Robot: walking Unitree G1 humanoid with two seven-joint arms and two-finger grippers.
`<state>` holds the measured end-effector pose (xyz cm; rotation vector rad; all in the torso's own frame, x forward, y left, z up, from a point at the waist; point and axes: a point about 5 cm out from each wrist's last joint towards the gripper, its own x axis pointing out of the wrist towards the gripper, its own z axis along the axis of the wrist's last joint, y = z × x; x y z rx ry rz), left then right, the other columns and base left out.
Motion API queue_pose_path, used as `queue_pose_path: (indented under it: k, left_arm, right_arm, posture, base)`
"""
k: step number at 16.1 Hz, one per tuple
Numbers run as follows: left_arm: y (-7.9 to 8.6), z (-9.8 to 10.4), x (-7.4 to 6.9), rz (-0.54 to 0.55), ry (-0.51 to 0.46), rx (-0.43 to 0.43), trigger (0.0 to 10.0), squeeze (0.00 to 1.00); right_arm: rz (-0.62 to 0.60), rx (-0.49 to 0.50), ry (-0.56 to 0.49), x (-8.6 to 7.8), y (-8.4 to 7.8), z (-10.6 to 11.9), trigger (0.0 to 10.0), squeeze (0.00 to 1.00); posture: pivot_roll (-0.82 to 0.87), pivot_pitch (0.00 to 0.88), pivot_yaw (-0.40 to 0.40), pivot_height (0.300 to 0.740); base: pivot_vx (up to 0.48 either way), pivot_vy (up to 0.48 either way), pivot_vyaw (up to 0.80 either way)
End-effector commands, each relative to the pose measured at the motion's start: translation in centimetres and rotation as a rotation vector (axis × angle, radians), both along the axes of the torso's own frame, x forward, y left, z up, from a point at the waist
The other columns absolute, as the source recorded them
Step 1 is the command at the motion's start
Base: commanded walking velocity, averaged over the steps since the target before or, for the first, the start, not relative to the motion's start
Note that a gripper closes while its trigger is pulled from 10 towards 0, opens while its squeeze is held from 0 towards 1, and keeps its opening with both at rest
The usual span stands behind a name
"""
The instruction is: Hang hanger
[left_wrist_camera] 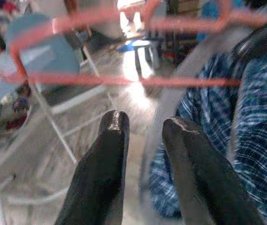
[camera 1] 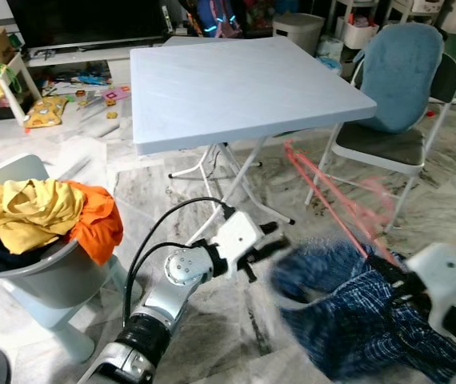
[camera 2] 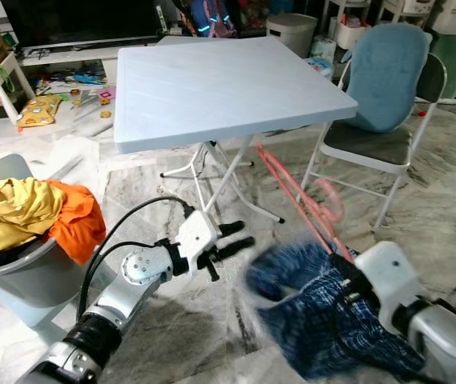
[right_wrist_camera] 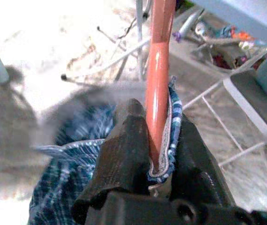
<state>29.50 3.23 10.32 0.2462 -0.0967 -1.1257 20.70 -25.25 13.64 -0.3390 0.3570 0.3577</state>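
The thin coral-pink hanger [right_wrist_camera: 159, 70] carries a blue plaid shirt [camera 1: 356, 320]. The right gripper [right_wrist_camera: 159, 140] clamps hanger and shirt edge together; the left gripper [left_wrist_camera: 145, 136], fingers apart, is just beside it.

The left arm [camera 1: 160, 308] is silver metal in jointed segments, with a round silver joint disc bearing small screws and a ribbed black collar lower down. A black cable loops from the forearm up to a white, boxy wrist housing. The left gripper [camera 1: 270, 240] has two long black fingers [left_wrist_camera: 106, 178], glossy and rounded at the tips. The right arm [camera 2: 420, 320] wears the same white housing over grey metal, and the right gripper [right_wrist_camera: 159, 154] is black too
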Motion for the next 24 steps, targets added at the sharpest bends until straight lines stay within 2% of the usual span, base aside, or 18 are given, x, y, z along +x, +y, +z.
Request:
queue_pose_path:
  k: [1,3,4,6,9,11,13,14,19,22,23,24]
  left_arm:
    - [0.1,0.6,-0.3,-0.048,-0.023,-0.012,10.0,1.00]
    - [0.2,1.0,-0.8,-0.101,-0.029,-0.022,10.0,1.00]
    - [0.2,1.3,-1.1,-0.137,-0.033,-0.035,10.0,1.00]
    - [0.3,1.5,-1.1,-0.153,-0.045,-0.038,10.0,1.00]
    - [0.7,1.2,-1.4,-0.193,-0.068,-0.004,10.0,1.00]
    - [1.1,0.9,-1.7,-0.241,-0.089,0.046,10.0,1.00]
    - [1.1,0.9,-1.8,-0.257,-0.098,0.060,10.0,1.00]
    - [1.4,0.6,-2.1,-0.291,-0.104,0.094,10.0,1.00]
    - [1.5,-0.2,-2.7,-0.367,-0.103,0.144,10.0,1.00]
    - [1.1,0.3,-2.6,-0.361,-0.121,0.113,10.0,1.00]
    - [1.1,0.2,-2.6,-0.372,-0.130,0.127,10.0,0.78]
    - [1.1,0.2,-2.7,-0.378,-0.130,0.131,10.0,0.27]
  right_arm:
    - [0.035,-0.059,-0.007,0.4,-0.4,0.3,10.0,0.00]
    - [0.091,-0.109,0.025,0.5,-0.5,0.1,10.0,0.00]
    - [0.170,-0.155,0.061,0.1,-0.6,0.0,10.0,0.00]
    - [0.232,-0.185,0.097,-0.3,-0.8,-0.1,10.0,0.00]
    - [0.346,-0.228,0.181,-1.5,-1.4,-0.2,10.0,0.00]
    - [0.454,-0.283,0.250,-2.6,-2.8,0.9,10.0,0.00]
    - [0.483,-0.292,0.259,-2.9,-3.1,1.2,10.0,0.00]
    - [0.596,-0.329,0.315,-4.2,-3.6,2.1,10.0,0.00]
    - [0.653,-0.329,0.299,-3.9,-3.6,3.1,10.0,0.00]
    - [0.657,-0.370,0.307,-3.7,-3.9,2.6,10.0,0.00]
    - [0.683,-0.352,0.300,-3.7,-3.4,2.6,10.0,0.00]
    - [0.691,-0.345,0.285,-3.6,-3.2,2.8,10.0,0.00]
  posture:
    - [-0.04,0.000,-0.020,0.740]
    - [-0.04,0.000,-0.021,0.740]
    - [-0.04,0.000,-0.021,0.740]
    - [-0.04,0.000,-0.021,0.740]
    - [-0.04,0.000,-0.019,0.740]
    - [-0.04,0.000,-0.014,0.740]
    - [-0.04,0.000,-0.013,0.740]
    - [-0.04,0.000,-0.014,0.740]
    - [-0.05,0.000,-0.018,0.740]
    - [-0.05,0.000,-0.019,0.740]
    - [-0.04,0.000,-0.020,0.740]
    - [-0.04,0.000,-0.020,0.740]
  base:
    - [0.000,0.000,0.00]
    - [0.000,0.000,0.00]
    - [0.000,0.000,0.00]
    - [0.000,0.000,0.00]
    - [0.000,0.000,0.00]
    - [0.000,0.000,0.00]
    - [0.000,0.000,0.00]
    - [0.000,0.000,0.00]
    - [0.000,0.000,0.00]
    - [0.000,0.000,0.00]
    - [0.000,0.000,0.00]
    - [0.000,0.000,0.00]
